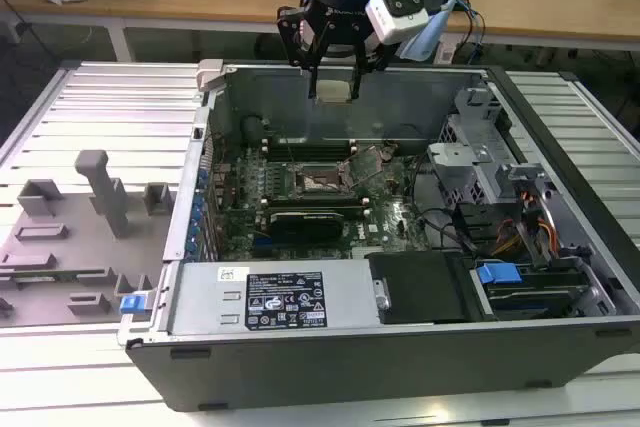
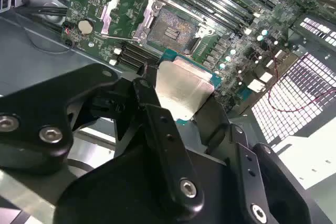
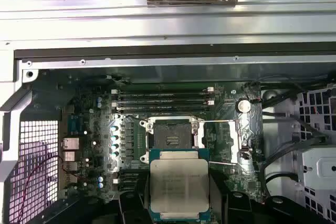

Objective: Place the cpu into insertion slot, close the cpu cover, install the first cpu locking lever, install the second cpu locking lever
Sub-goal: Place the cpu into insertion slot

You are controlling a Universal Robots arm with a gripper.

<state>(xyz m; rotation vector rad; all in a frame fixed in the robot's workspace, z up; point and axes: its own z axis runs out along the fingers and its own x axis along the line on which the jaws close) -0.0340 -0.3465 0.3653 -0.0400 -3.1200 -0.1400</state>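
My gripper (image 1: 335, 85) hangs above the open computer case, shut on the cpu (image 1: 335, 91), a flat square chip with a silver top. In both wrist views the cpu (image 3: 179, 184) (image 2: 184, 90) sits between the black fingers (image 3: 132, 203). The insertion slot (image 1: 322, 179) lies below on the green motherboard, its dark pin field bare (image 3: 171, 139) (image 2: 170, 30). The cpu cover (image 3: 231, 141) (image 2: 123, 17), a silver frame, is swung open beside the slot. The cpu is well above the slot and apart from it.
Long black memory slots (image 3: 163, 98) run beside the socket and a black card (image 1: 312, 217) lies in front of it. A power supply (image 1: 290, 297) and a drive cage (image 1: 490, 162) stand inside the case. A grey fixture tray (image 1: 90, 217) sits at the exterior view's left.
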